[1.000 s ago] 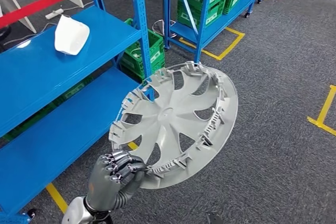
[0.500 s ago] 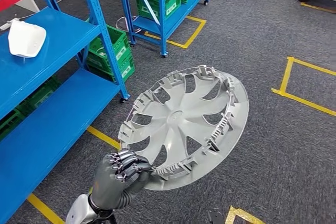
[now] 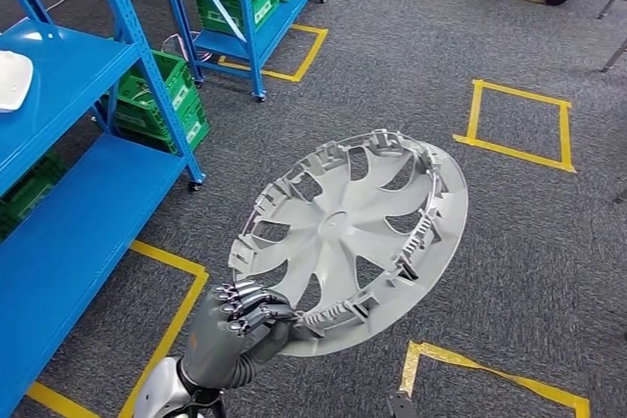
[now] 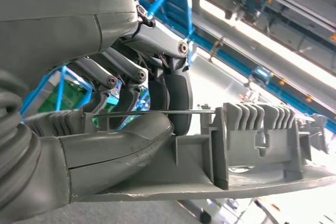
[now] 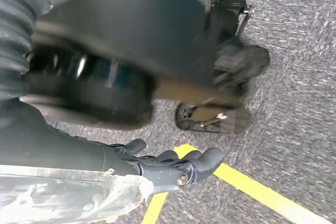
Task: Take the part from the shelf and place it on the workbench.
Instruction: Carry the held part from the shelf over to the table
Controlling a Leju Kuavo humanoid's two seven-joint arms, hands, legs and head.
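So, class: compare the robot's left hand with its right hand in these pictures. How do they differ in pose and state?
The left hand is raised in front and grips the rim of the grey wheel cover; the right hand hangs low over the carpet and holds nothing. The left hand's fingers curl over the rim; the right hand's fingers are partly extended. Both are grey with dark fingers.

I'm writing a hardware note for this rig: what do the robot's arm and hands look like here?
The left hand has a matte dark grey shell with bright metal finger links and a silver forearm behind it. Up close its fingers show grey pads and round pivot pins, beside a ribbed cover. The right hand has dark fingers.
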